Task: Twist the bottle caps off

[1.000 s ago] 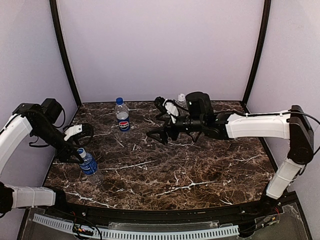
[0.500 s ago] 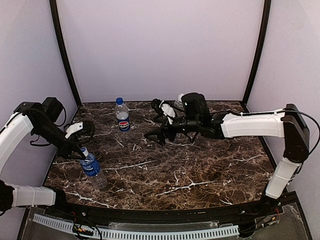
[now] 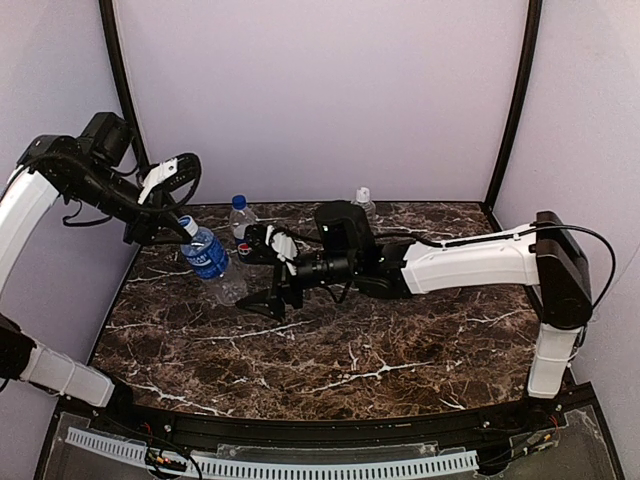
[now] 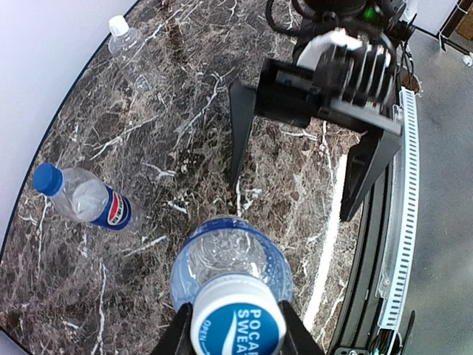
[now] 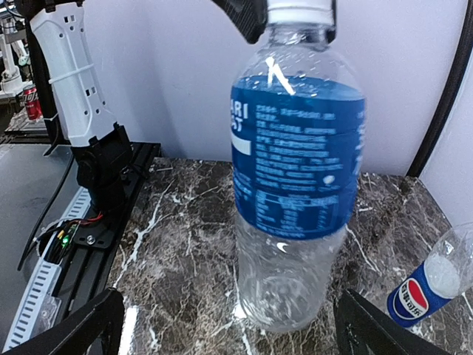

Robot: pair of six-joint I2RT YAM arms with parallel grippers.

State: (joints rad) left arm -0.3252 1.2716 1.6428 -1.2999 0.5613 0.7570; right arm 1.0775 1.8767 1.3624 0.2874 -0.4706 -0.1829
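Three bottles: a water-label bottle (image 3: 207, 257) hanging from the left end effector (image 3: 182, 226), a Pepsi bottle (image 4: 87, 203) just beside the right end effector (image 3: 258, 272), and an unlabelled bottle (image 4: 134, 58) farther behind it. Three caps, one per bottle: a pale blue-and-white cap (image 4: 238, 324), a dark blue cap (image 4: 46, 179) and a white cap (image 4: 117, 25). Two end effectors. One table (image 3: 400, 350).

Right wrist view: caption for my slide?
Left hand holds the blue-labelled bottle by its cap before the open right hand; Pepsi bottle behind.

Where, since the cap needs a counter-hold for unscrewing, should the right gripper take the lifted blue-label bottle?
On the labelled body of the bottle, coming in from the side, probably. It hangs tilted from the left gripper, shut on its cap; the round middle faces the open right gripper.
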